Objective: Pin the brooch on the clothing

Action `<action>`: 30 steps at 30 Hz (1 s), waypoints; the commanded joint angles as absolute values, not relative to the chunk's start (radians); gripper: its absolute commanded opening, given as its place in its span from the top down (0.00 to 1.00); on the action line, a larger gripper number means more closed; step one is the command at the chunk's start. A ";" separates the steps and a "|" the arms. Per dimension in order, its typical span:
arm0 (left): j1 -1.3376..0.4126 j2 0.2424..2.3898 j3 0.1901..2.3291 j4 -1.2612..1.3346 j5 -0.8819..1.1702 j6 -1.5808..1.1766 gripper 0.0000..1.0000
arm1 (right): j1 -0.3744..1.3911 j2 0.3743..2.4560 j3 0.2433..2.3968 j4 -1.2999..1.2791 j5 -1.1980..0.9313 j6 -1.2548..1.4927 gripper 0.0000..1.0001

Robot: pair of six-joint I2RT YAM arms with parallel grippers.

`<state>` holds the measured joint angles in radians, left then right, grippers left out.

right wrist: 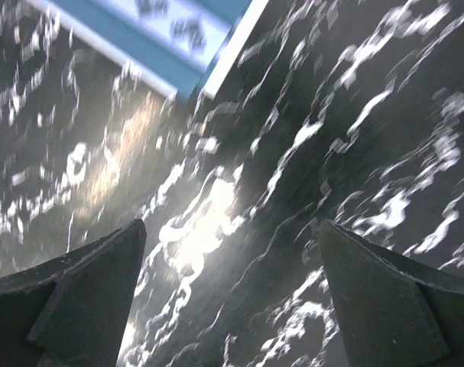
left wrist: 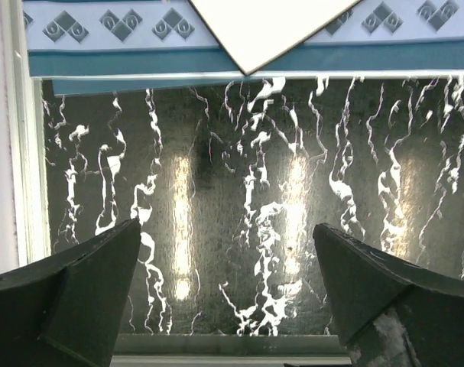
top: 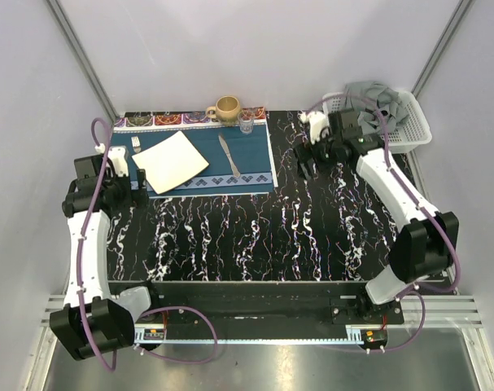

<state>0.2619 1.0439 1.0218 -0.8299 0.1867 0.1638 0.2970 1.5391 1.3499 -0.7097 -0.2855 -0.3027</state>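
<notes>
Top: shirt [top: 375, 96] bunched in basket [top: 417, 130] at far right corner of worktop [top: 255, 236]. Brooch not seen anywhere. Right pincer [top: 305, 165] just left of basket, probably staging for shirt grab. Left pincer [top: 138, 181] sits at mat [top: 255, 163] left edge. Bare marble between arms gives room for spreading the shirt.
Left wrist: pincer apart, empty; mat edge and plate [left wrist: 270, 30] corner at top of view.
Right wrist: blurred; pincer apart, empty; mat corner nearby.

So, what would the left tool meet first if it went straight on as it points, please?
Probably the marbled table; if the left tool tilts up, the blue placemat's edge, then the cream plate's corner.
</notes>
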 commanded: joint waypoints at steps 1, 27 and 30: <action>0.265 1.064 1.187 -0.775 0.183 0.084 0.01 | 0.244 1.643 1.647 -0.729 -0.218 -0.273 0.00; 0.265 1.149 1.223 -0.578 0.433 0.067 0.01 | -0.121 2.518 2.615 -0.600 -0.025 -0.106 0.00; 0.265 1.164 1.206 -0.572 0.407 0.063 0.01 | -0.123 2.586 2.617 -0.568 -0.006 -0.107 0.00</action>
<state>0.2619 1.1500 1.2243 -0.6323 0.4019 0.0772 -0.1253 2.5313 2.6091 -0.6746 -0.0616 -0.1219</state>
